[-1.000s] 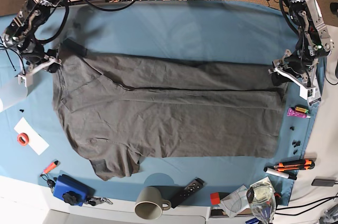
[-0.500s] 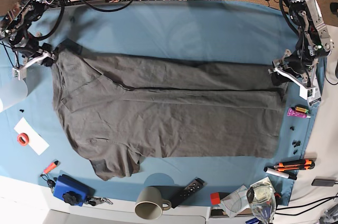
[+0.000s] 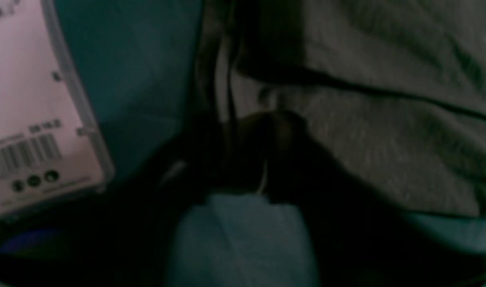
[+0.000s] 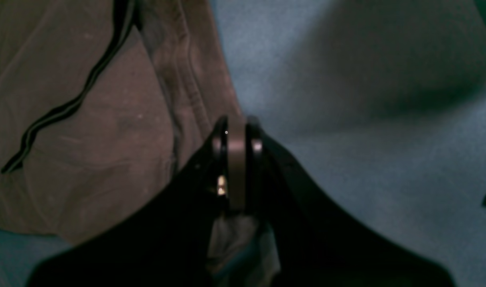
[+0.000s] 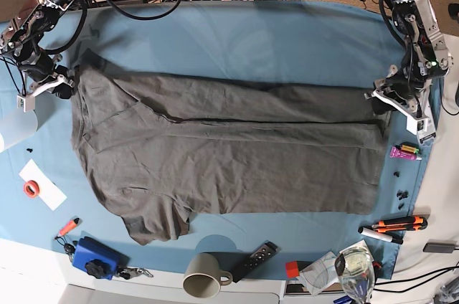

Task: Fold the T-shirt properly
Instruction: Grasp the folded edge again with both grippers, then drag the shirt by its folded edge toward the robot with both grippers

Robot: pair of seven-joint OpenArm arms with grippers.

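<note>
t-shirt wrinkled, seemingly half-folded

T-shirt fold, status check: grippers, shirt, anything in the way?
Right gripper shut on the T-shirt edge, collar end. Left gripper at the hem end, grip unclear. Shirt flat on the blue cloth, far edge folded in. Nothing on it.
</note>
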